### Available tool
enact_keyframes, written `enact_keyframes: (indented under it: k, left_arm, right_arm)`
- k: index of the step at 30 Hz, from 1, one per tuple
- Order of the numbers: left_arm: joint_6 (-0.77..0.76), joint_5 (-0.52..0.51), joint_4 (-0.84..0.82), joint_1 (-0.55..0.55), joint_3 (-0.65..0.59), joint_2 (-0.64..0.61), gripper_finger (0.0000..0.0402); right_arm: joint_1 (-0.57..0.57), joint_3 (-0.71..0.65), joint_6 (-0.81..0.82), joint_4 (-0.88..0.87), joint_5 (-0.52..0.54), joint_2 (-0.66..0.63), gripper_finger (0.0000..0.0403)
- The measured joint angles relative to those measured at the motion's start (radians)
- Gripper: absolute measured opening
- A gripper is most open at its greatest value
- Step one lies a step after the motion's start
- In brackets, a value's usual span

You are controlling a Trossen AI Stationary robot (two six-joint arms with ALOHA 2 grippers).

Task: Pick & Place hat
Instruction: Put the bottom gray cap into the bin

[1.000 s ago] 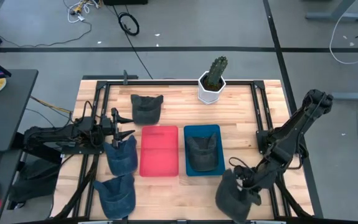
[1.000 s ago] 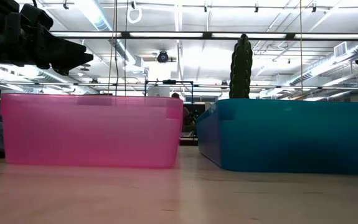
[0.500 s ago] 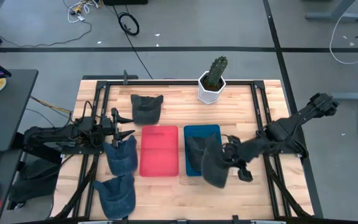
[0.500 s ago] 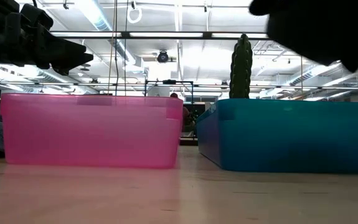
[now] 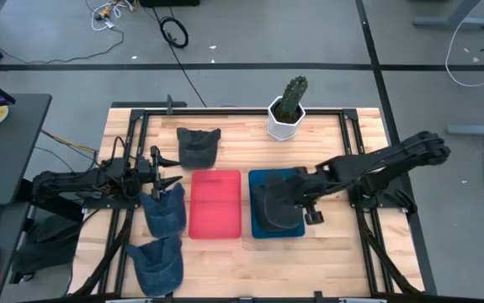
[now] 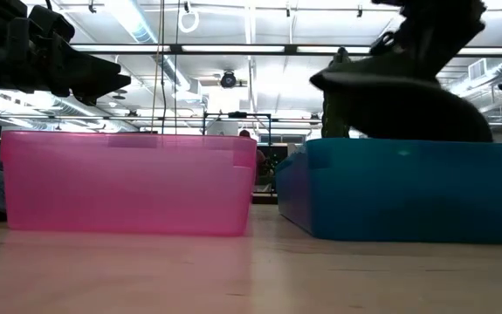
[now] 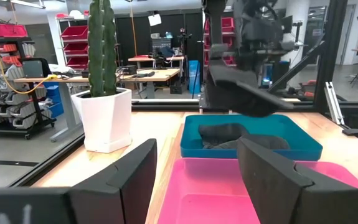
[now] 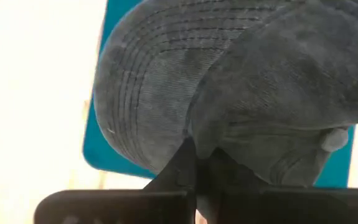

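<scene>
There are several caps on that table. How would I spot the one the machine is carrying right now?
Find the wooden table and the teal plastic bin beside the pink plastic bin at its middle. The dark grey denim cap hangs over the teal bin, pinched in the right end effector. It alone is lifted; the other caps lie flat.

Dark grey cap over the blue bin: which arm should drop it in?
Right. The right gripper is shut on the dark grey cap, above the blue bin. The left gripper sits open beyond the pink bin.
</scene>
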Motion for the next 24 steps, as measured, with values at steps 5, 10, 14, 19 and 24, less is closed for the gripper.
enact_keyframes:
  k: [5,10,14,19,24]
  left_arm:
    - [0.0,0.0,0.0,0.0,0.0,0.0,0.0227]
    - [0.0,0.0,0.0,0.0,0.0,0.0,0.0227]
    - [0.0,0.0,0.0,0.0,0.0,0.0,0.0227]
    - [0.0,0.0,0.0,0.0,0.0,0.0,0.0227]
    - [0.0,0.0,0.0,0.0,0.0,0.0,0.0227]
  right_arm:
    - [-0.03,0.0,-0.043,0.014,-0.031,0.082,0.0002]
    - [-0.037,0.0,-0.062,0.017,-0.056,0.155,0.0002]
    - [-0.038,0.0,-0.065,0.023,-0.057,0.209,0.0002]
    - [-0.038,0.001,-0.068,0.037,-0.054,0.264,0.0003]
    - [-0.038,0.003,-0.074,0.059,-0.054,0.291,0.0005]
